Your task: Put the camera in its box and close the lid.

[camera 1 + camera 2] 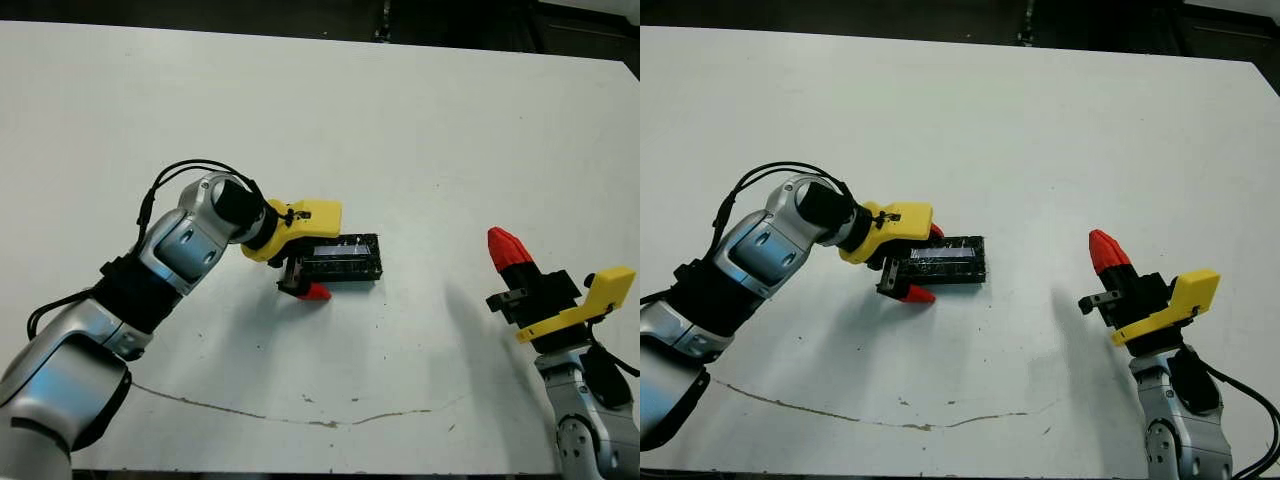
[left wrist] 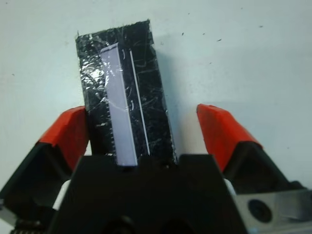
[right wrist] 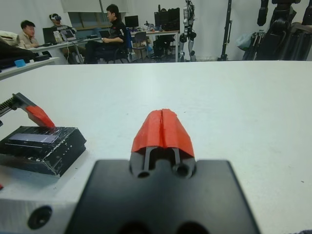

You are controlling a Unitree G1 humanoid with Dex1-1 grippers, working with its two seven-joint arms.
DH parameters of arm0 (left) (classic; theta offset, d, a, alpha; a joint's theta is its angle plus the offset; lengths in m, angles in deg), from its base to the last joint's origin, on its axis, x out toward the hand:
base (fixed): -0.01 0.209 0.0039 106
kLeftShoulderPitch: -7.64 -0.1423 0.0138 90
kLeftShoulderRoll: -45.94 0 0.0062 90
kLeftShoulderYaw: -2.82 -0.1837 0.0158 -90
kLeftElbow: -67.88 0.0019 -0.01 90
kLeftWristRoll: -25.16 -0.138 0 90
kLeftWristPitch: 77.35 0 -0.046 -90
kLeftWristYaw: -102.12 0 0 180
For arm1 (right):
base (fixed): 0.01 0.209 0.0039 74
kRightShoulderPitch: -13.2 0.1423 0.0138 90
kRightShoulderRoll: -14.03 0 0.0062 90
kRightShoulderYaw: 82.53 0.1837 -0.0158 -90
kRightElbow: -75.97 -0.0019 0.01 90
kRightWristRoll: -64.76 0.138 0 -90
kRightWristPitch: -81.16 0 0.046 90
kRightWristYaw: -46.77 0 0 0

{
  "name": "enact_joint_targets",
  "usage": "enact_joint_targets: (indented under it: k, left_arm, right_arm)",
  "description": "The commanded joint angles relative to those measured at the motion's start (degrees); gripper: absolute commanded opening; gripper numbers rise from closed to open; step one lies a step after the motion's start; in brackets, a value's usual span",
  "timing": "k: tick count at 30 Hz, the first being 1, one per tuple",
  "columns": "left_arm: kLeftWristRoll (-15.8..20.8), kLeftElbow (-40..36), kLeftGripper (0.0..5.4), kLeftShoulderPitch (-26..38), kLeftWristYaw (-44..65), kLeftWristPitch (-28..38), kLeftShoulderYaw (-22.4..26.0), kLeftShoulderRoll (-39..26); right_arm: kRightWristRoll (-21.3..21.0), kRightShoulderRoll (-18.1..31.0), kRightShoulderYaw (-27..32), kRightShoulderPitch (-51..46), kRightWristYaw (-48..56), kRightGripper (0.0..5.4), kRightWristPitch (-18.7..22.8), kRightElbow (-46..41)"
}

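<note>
Where the closed box lies flat near the middle of the white surface (image 1: pixel 420 120), glossy black with a pale stripe, the left gripper (image 2: pixel 146 129) straddles its end, fingers (image 2: pixel 222 131) spread apart, one touching its side, the other clear. The right gripper (image 3: pixel 162 127) hovers well apart, fingers pressed together, holding nothing.

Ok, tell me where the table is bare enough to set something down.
Bare: the whole far half of the table beyond the box; the wide stretch between the box and the right gripper; and the near strip in front of the box. Crowded: only around the box, where the left gripper straddles it, open.
</note>
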Motion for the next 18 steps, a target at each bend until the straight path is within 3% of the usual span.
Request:
enact_joint_targets:
  k: [1, 18]
  left_arm:
    - [-0.03, -0.03, 5.39, -1.74, -0.14, -1.19, -0.75, 0.1]
    - [0.12, -0.51, 5.39, -1.21, -3.75, -1.78, 1.76, -1.33]
  right_arm:
    - [-0.19, 0.28, 0.19, -0.72, 0.02, 0.0, 0.02, -0.05]
    - [-0.13, 0.58, 0.17, -0.43, 0.46, 0.0, 0.14, -0.06]
